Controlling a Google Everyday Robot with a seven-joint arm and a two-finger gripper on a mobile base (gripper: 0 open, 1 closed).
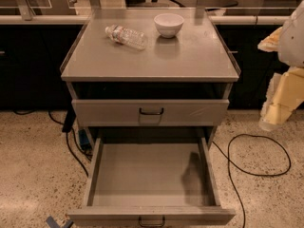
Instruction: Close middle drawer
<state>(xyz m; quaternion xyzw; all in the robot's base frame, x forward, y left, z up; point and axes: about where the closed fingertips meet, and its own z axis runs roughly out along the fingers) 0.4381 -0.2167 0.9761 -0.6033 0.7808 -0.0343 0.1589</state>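
**Cabinet and surroundings, listed near to far**

1. Middle drawer. It is pulled far out of the cabinet towards you and is empty. Its low front panel is the nearest part.
2. Handle. A small dark loop at the centre of that front panel.
3. Cable. It loops on the floor to the right of the cabinet, clear of the drawer.
4. Gripper. It hangs to the right of the cabinet, well above the top drawer, touching nothing. The jaws are open.
5. Top drawer. It sits in the cabinet just above the open one and is nearly shut.
6. Tabletop. This is the top of the cabinet.
7. Bottle. It lies on its side at the back left of the cabinet top.
8. Bowl. It stands upright at the back centre of the cabinet top.

**Note for your next move:** from the gripper, the drawer lies down and to the left, well apart. The front panel runs left to right across the cabinet, and the drawer slides from near to far. You will likely need to bring the gripper down in front of the panel and then push it straight in towards the cabinet.
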